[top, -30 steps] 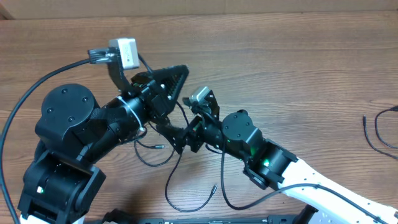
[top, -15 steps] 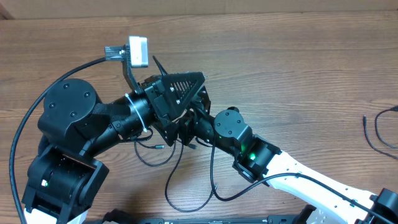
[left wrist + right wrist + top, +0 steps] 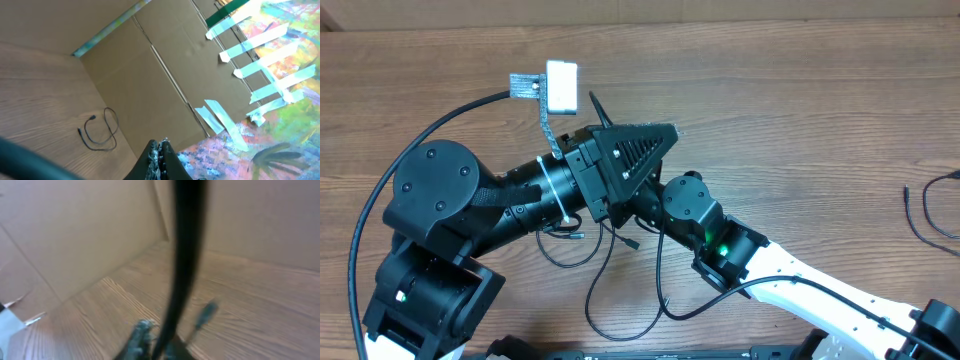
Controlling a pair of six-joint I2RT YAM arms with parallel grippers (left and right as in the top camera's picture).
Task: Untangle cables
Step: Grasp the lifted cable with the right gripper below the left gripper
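Thin black cables [image 3: 590, 298] lie in loose loops on the wooden table below both arms, several small plugs [image 3: 631, 243] showing. My left gripper [image 3: 670, 131] is raised above them and points right. Its fingers [image 3: 160, 146] are shut, and nothing shows between them. The right gripper is hidden in the overhead view beneath the left one; only its wrist [image 3: 688, 205] shows. In the blurred right wrist view, the right gripper [image 3: 159, 339] is shut on a black cable [image 3: 185, 255] that runs up from the jaws, with a plug [image 3: 205, 315] just beyond.
Another loose black cable [image 3: 912, 215] lies apart at the table's far right, also seen on the wood [image 3: 93, 146] in the left wrist view. Cardboard walls [image 3: 165, 55] stand behind the table. The left arm's thick black cable [image 3: 375, 200] arcs at the left.
The left gripper has lifted and swung right, over the right wrist. The right gripper has slid left under it and closed from wide open onto a cable.
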